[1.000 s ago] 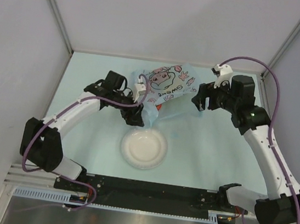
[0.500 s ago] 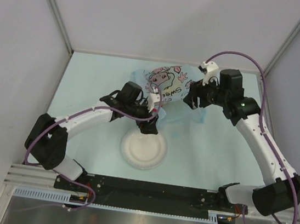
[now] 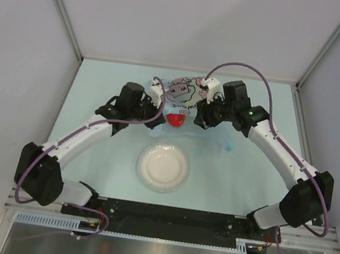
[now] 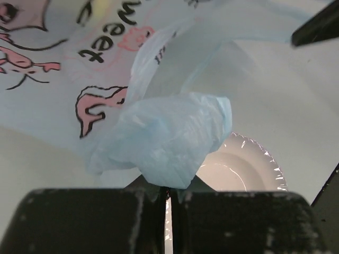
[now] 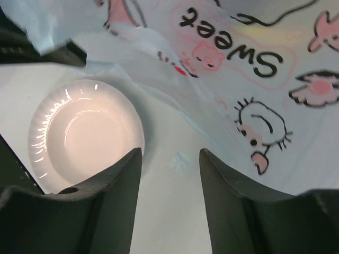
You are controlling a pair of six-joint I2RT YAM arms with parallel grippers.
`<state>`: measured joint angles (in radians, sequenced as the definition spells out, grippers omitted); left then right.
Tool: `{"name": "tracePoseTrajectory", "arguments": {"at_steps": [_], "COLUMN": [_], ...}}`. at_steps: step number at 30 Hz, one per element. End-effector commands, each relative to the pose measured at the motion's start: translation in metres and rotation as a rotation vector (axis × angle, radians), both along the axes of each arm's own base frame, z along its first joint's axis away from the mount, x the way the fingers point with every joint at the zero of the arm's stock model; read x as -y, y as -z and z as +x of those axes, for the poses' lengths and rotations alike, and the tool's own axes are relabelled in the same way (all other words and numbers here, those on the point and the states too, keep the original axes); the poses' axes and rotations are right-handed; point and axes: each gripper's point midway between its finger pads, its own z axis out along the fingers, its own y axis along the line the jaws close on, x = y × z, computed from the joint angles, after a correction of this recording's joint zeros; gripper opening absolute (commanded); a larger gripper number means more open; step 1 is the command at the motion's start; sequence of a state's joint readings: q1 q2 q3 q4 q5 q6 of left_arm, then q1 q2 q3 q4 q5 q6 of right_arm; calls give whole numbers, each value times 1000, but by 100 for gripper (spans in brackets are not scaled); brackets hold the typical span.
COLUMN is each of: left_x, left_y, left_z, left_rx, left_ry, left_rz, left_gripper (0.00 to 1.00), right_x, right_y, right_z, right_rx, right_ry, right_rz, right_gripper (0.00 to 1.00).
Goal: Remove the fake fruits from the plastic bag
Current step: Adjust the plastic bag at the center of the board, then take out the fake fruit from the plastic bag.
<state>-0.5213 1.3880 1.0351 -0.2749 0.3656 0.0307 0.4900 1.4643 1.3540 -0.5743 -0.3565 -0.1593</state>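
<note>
Plate (image 3: 163,168) lay nearest arm bases on desk (image 3: 99,92), nothing on it. Just beyond plate, red fruit (image 3: 175,119) sat at near edge of plastic bag (image 3: 184,91), between both arms (clear of mouth or only peeking out: could not tell). Left fingers (image 4: 106,217) were pressed together on bunched fold of bag film. Right fingers (image 5: 114,201) stood apart, nothing between them, over desk beside bag's printed face. Other fruits not seen, presumably inside. Judged step: holding bag for extraction. Next move called for right fingers to close on red fruit alone, no film caught.

left claw (image 4: 168,193) clamped, right claw (image 5: 170,168) parted
</note>
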Motion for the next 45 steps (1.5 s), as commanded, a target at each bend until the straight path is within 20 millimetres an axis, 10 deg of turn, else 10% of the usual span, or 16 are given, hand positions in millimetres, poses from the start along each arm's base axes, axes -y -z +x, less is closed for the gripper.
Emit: {"name": "tracePoseTrajectory", "arguments": {"at_steps": [1, 11, 18, 25, 45], "left_x": [-3, 12, 1, -12, -31], "left_y": [-46, -70, -66, -58, -37], "left_z": [-3, 26, 34, 40, 42], "left_rx": [49, 25, -14, -54, -35], "left_ry": [16, 10, -32, -56, -68], "left_rz": [-114, -167, -183, -197, -112], "left_gripper": [0, 0, 0, 0, 0], "right_x": [-36, -78, -80, -93, -92], "right_y": [18, 81, 103, 118, 103], "right_z": [-9, 23, 60, 87, 129], "right_rx": [42, 34, 1, -48, -209], "right_ry": [-145, -146, 27, 73, 94], "right_rz": [0, -31, -1, 33, 229], "right_gripper": [50, 45, 89, 98, 99]}}
